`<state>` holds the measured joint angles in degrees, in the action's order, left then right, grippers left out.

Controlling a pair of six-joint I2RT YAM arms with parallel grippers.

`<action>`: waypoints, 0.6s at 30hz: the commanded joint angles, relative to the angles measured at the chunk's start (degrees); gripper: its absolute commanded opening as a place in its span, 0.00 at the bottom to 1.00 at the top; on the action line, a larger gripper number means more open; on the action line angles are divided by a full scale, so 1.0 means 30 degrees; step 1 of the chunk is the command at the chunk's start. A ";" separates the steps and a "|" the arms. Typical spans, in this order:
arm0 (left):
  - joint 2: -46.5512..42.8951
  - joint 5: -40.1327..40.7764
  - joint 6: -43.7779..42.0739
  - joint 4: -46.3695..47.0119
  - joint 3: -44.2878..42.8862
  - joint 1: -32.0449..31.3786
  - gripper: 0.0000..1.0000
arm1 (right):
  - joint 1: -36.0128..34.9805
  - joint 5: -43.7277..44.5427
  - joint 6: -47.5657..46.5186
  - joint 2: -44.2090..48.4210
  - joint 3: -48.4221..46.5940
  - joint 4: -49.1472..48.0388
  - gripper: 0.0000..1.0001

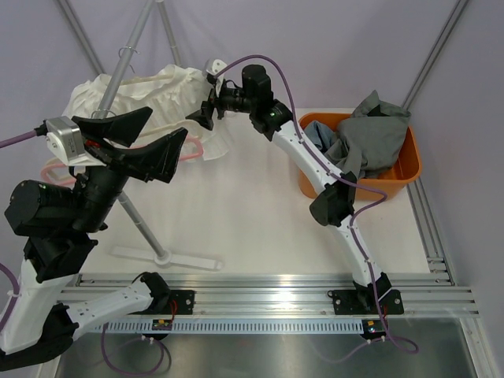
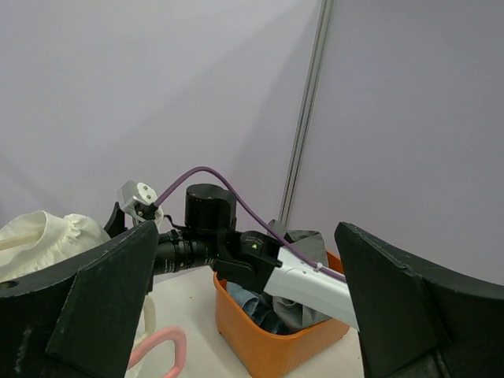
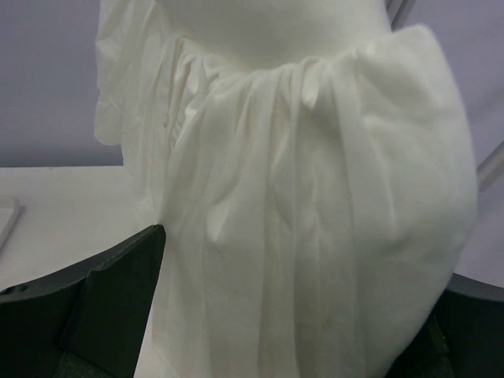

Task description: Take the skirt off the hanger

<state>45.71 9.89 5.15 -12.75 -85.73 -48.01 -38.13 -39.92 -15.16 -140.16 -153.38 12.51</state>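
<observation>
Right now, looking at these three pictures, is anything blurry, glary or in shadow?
Top external view: even, soft light, sharp, only faint shadows on the table. Left wrist view: its own fingers loom dark and slightly soft; the orange bin beyond is clearer. Right wrist view: the skirt fills the frame, pale and low in contrast.

surface: white table (image 1: 252, 213) | on it: orange bin (image 1: 390, 183) right; rack foot (image 1: 189, 261) near-left
</observation>
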 commanded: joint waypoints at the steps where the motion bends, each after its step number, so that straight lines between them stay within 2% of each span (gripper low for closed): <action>1: -0.0238 -0.0044 -0.0368 0.1029 -0.0045 -0.0022 0.99 | -0.0443 -0.0578 0.0742 0.0750 -0.1023 -0.2206 0.99; 6: -0.0296 -0.0191 -0.0192 0.1000 -0.0191 -0.0022 0.99 | -0.0708 -0.0550 0.1565 0.1806 0.0120 -0.3290 0.98; 13: -0.0501 -0.0220 0.0013 0.0999 -0.0279 0.0007 0.99 | -0.0737 -0.0550 0.2093 0.2510 0.0093 -0.3468 0.94; 18: -0.0414 -0.0191 0.0013 0.0999 -0.0338 -0.0022 0.99 | -0.0737 -0.0989 0.2854 0.2628 0.0092 -0.3964 0.87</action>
<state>44.75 9.85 4.99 -12.34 -85.76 -48.01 -39.92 -41.39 -8.64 -136.22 -152.46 4.89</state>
